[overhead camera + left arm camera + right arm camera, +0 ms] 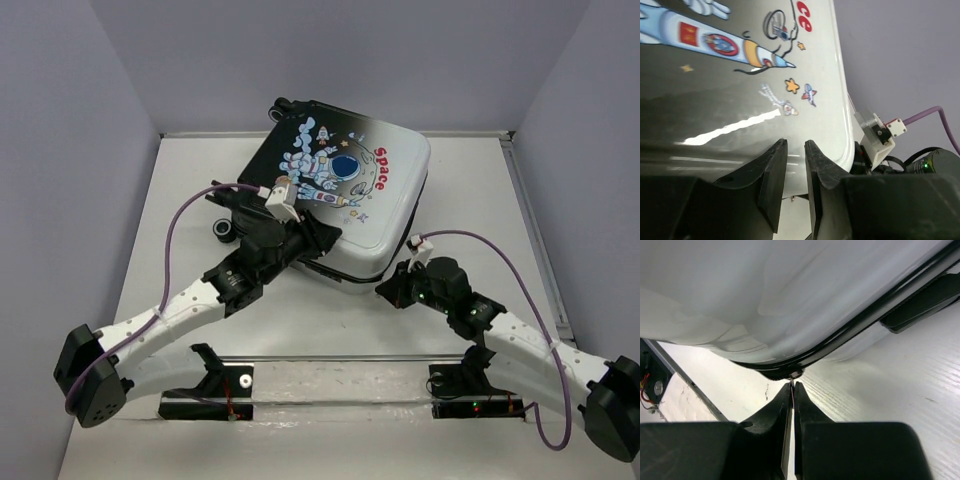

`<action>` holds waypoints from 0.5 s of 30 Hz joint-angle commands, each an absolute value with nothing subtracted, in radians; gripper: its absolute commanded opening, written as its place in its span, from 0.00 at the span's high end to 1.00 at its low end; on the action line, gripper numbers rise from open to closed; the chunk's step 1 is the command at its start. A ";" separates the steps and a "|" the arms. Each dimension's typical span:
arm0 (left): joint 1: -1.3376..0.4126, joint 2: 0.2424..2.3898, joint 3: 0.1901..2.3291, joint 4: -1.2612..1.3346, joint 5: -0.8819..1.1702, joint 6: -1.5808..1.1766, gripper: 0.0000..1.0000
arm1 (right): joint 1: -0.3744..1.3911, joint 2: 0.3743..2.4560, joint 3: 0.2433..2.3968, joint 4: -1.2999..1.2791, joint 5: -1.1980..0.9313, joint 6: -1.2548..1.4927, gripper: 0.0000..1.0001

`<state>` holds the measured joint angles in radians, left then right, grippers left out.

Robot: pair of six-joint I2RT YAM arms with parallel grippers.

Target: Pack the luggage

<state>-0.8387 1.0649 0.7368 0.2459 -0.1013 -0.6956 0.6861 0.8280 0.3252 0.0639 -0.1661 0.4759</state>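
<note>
At table (480,200) centre, toward twelve o'clock, the luggage (345,190) lies closed. Left gripper (796,145), seven o'clock edge: narrowly parted, empty. Right gripper (792,386), five o'clock corner: clenched at the zipper slider (782,373). Zipping apparently unfinished.

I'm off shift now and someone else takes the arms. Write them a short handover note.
Suitcase lies flat on the table, lid down, print up.
Left end effector: slightly open, empty, at the lid's near edge.
Right end effector: shut, tips at the zip seam, near right corner; whether it pinches a pull is unclear.
Done: lid down.
Left: probably zipping shut; contents are hidden.
</note>
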 commanded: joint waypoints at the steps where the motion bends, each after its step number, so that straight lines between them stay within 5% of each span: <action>1: -0.879 1.199 0.739 0.209 -0.123 -0.675 0.64 | 0.755 0.812 0.373 0.008 -0.121 0.508 0.93; 7: -0.891 1.336 0.796 0.281 -0.112 -0.673 0.64 | 0.998 0.862 0.413 0.040 -0.032 0.617 0.93; 15: -0.882 1.413 0.851 0.264 -0.100 -0.667 0.65 | 1.285 1.118 0.686 0.068 0.369 0.610 0.93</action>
<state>-0.8898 1.3441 0.8772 0.4717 -0.0788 -0.7013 1.2205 1.0657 0.5491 -0.0483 0.2855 0.5949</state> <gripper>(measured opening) 0.352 0.072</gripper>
